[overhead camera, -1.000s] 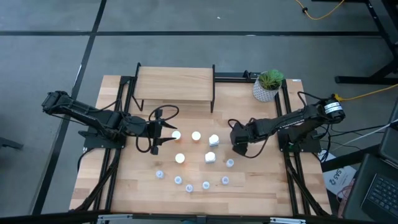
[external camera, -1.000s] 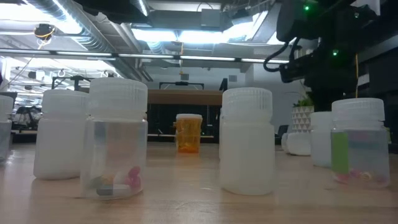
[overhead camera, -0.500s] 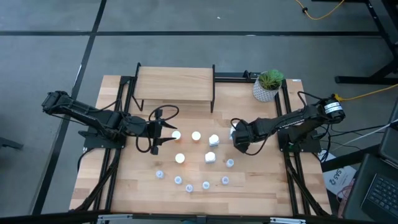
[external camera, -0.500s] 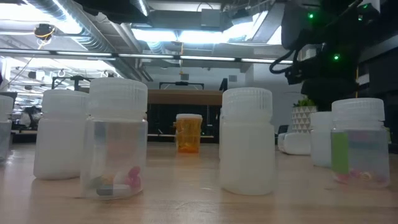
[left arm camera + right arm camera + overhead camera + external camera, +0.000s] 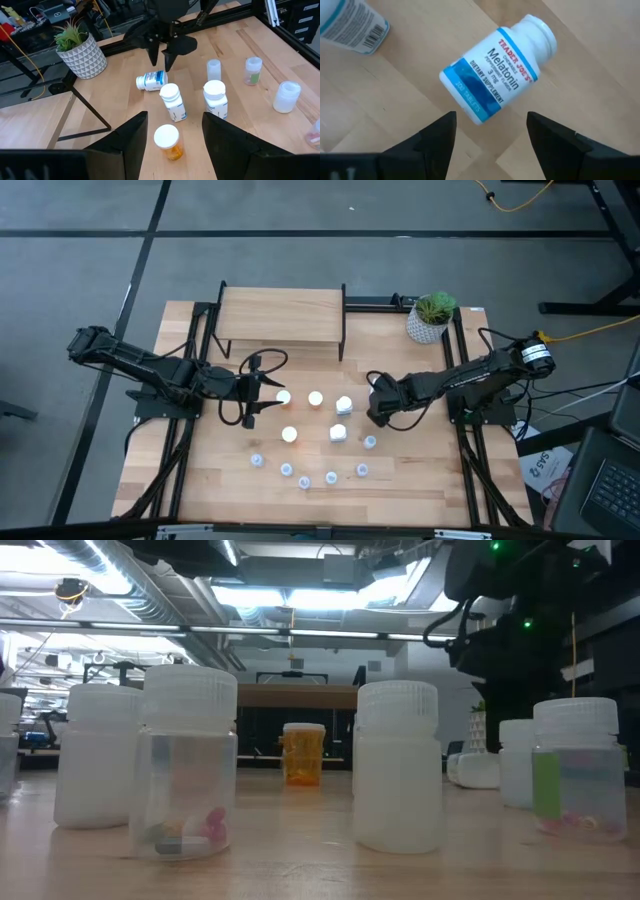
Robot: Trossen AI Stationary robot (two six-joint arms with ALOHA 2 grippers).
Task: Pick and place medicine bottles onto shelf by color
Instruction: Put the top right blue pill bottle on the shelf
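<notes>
Honestly, I worried about the toppled white bottle [image 5: 497, 67] lying on the worktop [image 5: 200, 480] by the right gripper [image 5: 374, 408], which hung spread and empty just above it. Round and on its side, it could roll when pinched. My left gripper [image 5: 172, 135] waited parted near an orange bottle [image 5: 168, 142]; the shelf [image 5: 281, 314] held nothing.

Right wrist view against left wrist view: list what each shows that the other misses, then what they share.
Only the right wrist view shows the label of the lying white bottle, reading Melatonin, and the right hand's own fingers apart just short of it.

Only the left wrist view shows the potted plant, an orange bottle between the left hand's fingers, two upright white bottles, pale vials, and the right hand hanging above the lying bottle.

Both show that toppled white bottle on the wooden table.
</notes>
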